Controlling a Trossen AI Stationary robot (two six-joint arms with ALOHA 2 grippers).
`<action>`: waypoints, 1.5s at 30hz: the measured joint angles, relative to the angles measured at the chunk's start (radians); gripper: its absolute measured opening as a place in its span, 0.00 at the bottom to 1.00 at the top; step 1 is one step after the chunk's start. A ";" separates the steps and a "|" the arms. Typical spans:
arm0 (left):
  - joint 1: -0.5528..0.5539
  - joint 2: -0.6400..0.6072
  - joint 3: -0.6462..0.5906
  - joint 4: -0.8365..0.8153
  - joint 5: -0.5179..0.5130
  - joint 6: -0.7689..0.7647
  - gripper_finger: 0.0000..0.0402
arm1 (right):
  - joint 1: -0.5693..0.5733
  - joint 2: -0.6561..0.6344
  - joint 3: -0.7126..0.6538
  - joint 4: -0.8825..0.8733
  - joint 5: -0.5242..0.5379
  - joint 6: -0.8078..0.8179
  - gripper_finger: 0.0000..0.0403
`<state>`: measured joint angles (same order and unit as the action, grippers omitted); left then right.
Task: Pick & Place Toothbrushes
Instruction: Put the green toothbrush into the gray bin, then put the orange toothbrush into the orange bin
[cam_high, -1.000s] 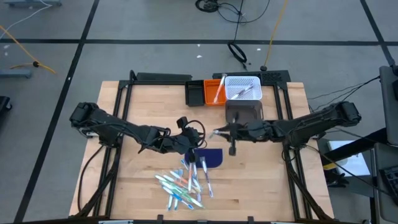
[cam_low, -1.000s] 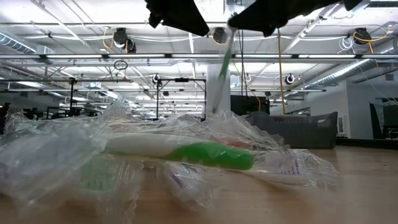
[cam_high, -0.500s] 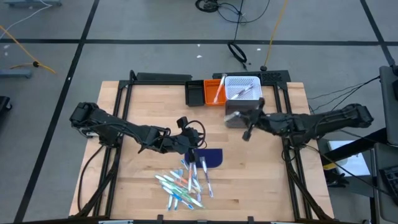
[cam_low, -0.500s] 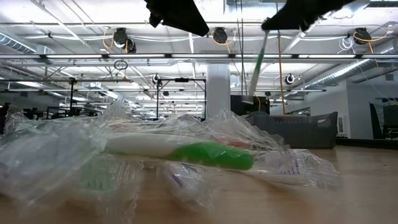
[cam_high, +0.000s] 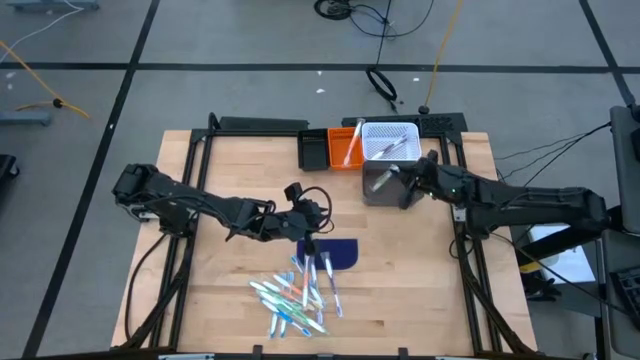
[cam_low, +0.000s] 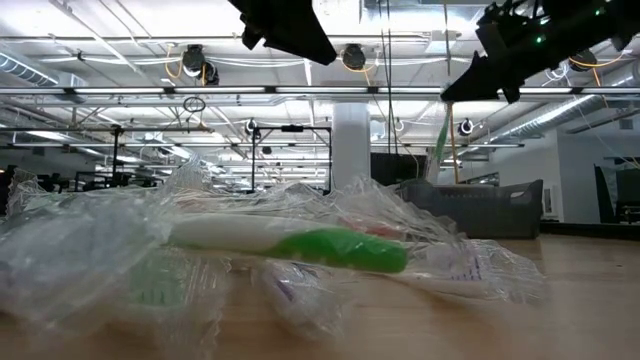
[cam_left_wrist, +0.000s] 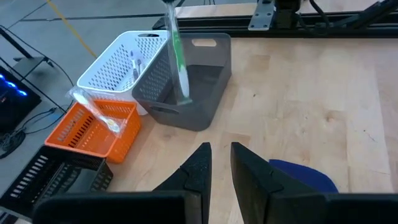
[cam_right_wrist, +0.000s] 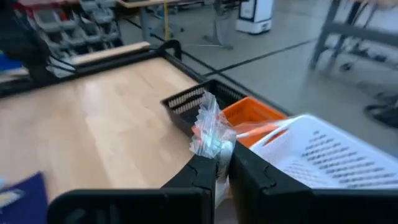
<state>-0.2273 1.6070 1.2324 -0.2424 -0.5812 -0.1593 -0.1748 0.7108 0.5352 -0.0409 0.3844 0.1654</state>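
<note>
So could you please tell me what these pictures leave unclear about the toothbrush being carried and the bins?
- Grey bin floor: high view, hidden by the right tool and its green toothbrush.
- White basket contents: too small, blurred.
- Toothbrush pile count: wrappers overlap.

- No text, label, brand, number or sign can be read — not on the bins, the wrapped toothbrushes, the table or the arms.
</note>
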 joint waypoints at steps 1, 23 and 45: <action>0.003 0.000 0.000 0.000 0.000 0.000 0.16 | -0.023 0.003 -0.012 0.022 -0.042 0.009 0.04; 0.014 0.000 0.000 0.001 0.006 -0.002 0.16 | -0.236 0.029 -0.200 0.218 -0.305 0.122 0.06; 0.014 0.000 0.000 -0.031 0.007 -0.015 0.16 | -0.321 0.019 -0.203 0.209 -0.103 0.031 0.64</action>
<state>-0.2134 1.6070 1.2324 -0.2732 -0.5739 -0.1740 -0.4956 0.7297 0.3318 0.1677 0.2810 0.1967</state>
